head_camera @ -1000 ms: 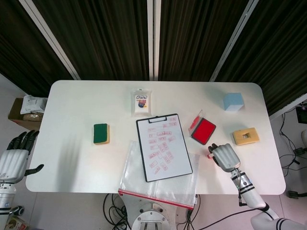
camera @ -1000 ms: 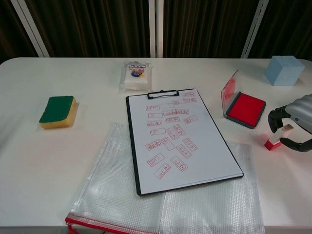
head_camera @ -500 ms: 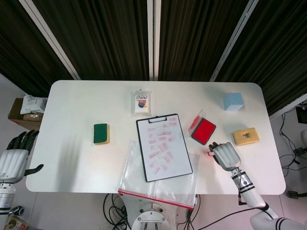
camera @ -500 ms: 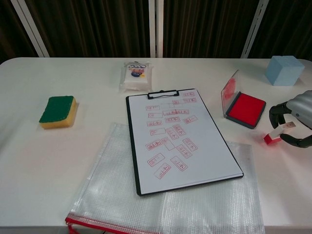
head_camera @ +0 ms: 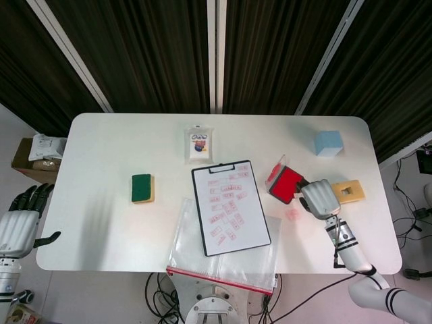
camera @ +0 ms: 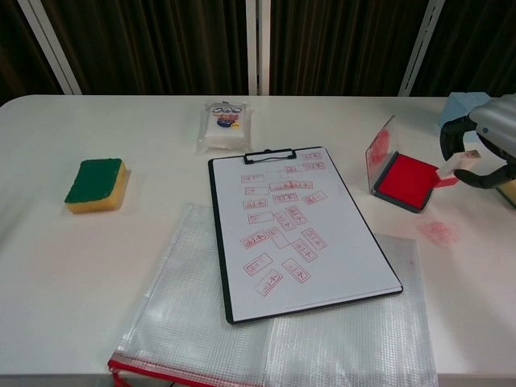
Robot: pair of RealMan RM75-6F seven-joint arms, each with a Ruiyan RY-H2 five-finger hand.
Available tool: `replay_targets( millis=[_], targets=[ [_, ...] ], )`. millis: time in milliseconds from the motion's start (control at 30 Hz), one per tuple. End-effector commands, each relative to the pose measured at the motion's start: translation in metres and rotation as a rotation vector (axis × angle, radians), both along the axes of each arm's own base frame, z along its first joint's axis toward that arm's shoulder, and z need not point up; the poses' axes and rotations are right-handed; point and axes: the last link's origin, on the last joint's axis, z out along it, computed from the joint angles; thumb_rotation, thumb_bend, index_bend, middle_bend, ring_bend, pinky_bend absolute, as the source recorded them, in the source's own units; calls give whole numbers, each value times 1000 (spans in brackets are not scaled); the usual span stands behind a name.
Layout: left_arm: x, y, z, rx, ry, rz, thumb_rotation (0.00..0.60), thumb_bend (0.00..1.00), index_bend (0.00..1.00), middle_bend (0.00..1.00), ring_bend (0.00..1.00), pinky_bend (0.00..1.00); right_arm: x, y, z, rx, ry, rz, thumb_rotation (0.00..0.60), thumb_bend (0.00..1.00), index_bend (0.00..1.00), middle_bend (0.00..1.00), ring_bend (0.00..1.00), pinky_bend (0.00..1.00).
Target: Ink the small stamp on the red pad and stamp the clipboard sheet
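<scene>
Right hand (camera: 484,145) pinched small stamp (camera: 454,171) w/ fingers curled, held above right edge of red pad (camera: 407,181), prob to ink it. Left hand (head_camera: 19,221) empty, fingers apart, off surface (head_camera: 108,175). Clipboard sheet (camera: 294,230) center.

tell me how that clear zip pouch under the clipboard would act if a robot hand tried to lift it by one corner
The clear mesh pouch looks thin and lies flat with soft wrinkles, so it would probably sag and fold rather than stay stiff. It appears light. Since the clipboard rests partly on it, lifting a corner would likely drag or tilt the board.
</scene>
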Motion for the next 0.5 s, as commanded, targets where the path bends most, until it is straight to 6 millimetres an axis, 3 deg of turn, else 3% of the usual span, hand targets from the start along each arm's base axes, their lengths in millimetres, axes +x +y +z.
replay_targets(
  millis=[33,267,500],
  targets=[
    [0,0,0,1,-1,3,600,0,35,61,61,153,11,-28,1,33,6,-11,600,428,813,695,774,1000],
    [-2,-1,2,6,5,11,600,0,35,61,60,153,13,-57,-6,76,28,-41,600,428,853,724,774,1000],
    [-3,-1,4,12,8,14,600,0,35,61,60,154,7,-62,-13,123,51,-53,600,429,871,737,774,1000]
  ],
)
